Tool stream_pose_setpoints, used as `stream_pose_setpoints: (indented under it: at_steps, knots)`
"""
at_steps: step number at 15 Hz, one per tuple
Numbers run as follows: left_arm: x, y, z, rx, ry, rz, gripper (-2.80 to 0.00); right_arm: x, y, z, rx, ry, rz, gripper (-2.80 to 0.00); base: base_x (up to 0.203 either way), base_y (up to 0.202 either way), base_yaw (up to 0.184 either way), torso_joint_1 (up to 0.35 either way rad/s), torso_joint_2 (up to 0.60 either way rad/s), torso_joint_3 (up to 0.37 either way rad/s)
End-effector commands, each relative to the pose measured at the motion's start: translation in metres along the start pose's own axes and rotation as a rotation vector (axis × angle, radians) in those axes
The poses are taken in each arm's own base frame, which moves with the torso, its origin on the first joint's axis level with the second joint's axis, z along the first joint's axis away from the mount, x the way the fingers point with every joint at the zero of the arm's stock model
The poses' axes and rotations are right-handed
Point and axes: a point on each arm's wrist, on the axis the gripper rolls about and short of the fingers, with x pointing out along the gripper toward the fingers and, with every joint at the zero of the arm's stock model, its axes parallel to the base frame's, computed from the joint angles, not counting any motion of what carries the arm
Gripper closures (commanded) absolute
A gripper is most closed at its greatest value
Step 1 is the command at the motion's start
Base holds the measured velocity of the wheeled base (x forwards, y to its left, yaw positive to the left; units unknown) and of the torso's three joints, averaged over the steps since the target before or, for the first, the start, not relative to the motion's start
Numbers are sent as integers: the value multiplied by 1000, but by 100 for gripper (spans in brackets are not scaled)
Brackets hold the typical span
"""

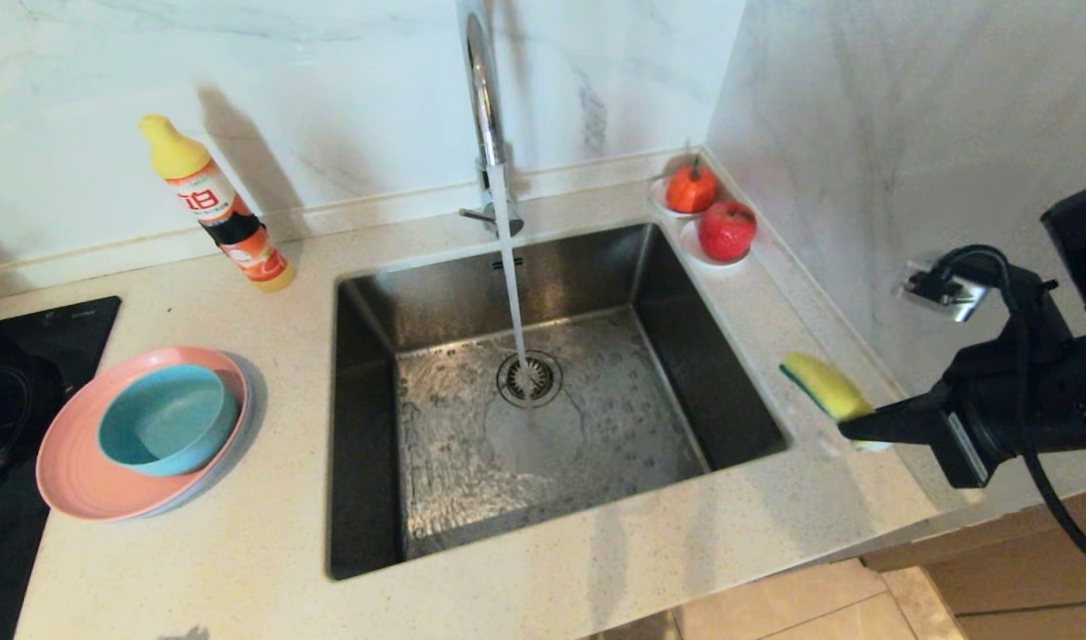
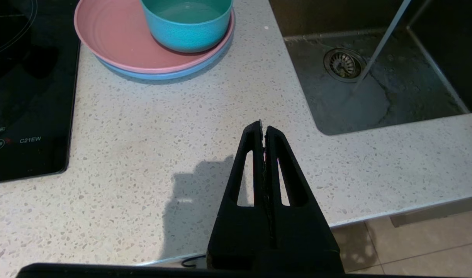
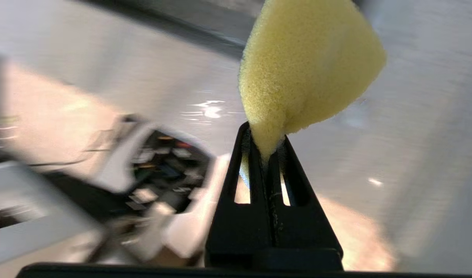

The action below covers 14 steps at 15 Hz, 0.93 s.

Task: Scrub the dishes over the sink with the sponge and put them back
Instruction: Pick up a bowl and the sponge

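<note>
Head view, from above: a pale speckled stone bench (image 1: 241, 551) runs around a sunken steel sink (image 1: 543, 391), the landmark for everything here. Nearest the viewer, below the bench's front edge, tan floor tiles (image 1: 774, 604) show. The left gripper (image 2: 263, 125) is seen only by its own wrist camera, hanging above the bare bench near the sink's front left corner, its two black fingers pressed together on nothing.

Left of the sink, a teal-blue bowl (image 1: 168, 418) sits upright in a pink plate (image 1: 81, 471), which is stacked on a pale bluish plate (image 2: 162, 73) showing only at its rim. Further left of the sink lies a black glass cooktop (image 1: 27, 373).

Right of the sink, the right gripper (image 1: 850, 429) reaches in over the bench's end, its fingers clamped on one end of the yellow sponge (image 1: 826, 384). The sponge has a green edge and is raised above the bench, just beside the sink's right rim. In the right wrist view the sponge's pinched end is squeezed thin between the fingers.

Inside the sink, water falls from the tall chrome tap (image 1: 485, 107) onto the round drain (image 1: 529, 378).

Behind the sink's left corner stands a tilted yellow-capped orange bottle (image 1: 214, 204). At its back right corner, two red fruits (image 1: 710, 209) rest on small white saucers. White marble walls (image 1: 330, 89) close the corner; the right arm's silver wrist camera with its black cable shows in front of the right wall.
</note>
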Motion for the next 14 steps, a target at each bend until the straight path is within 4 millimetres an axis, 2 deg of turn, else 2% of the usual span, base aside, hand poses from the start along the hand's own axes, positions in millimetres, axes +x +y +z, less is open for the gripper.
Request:
stream_pose_setpoints:
  at_steps: [1,3,6,14]
  knots:
    - [1,0,-5,0,14,1,0,-21,31,4,-24,-45,95,0,0,0,0,0,0,0]
    - [1,0,-5,0,14,1,0,-26,48,6,37,-43,161,0,0,0,0,0,0,0]
    - [1,0,-5,0,14,1,0,-28,62,5,120,-25,222,0,0,0,0,0,0,0]
    - [1,0,-5,0,14,1,0,-26,98,4,157,52,355,0,0,0,0,0,0,0]
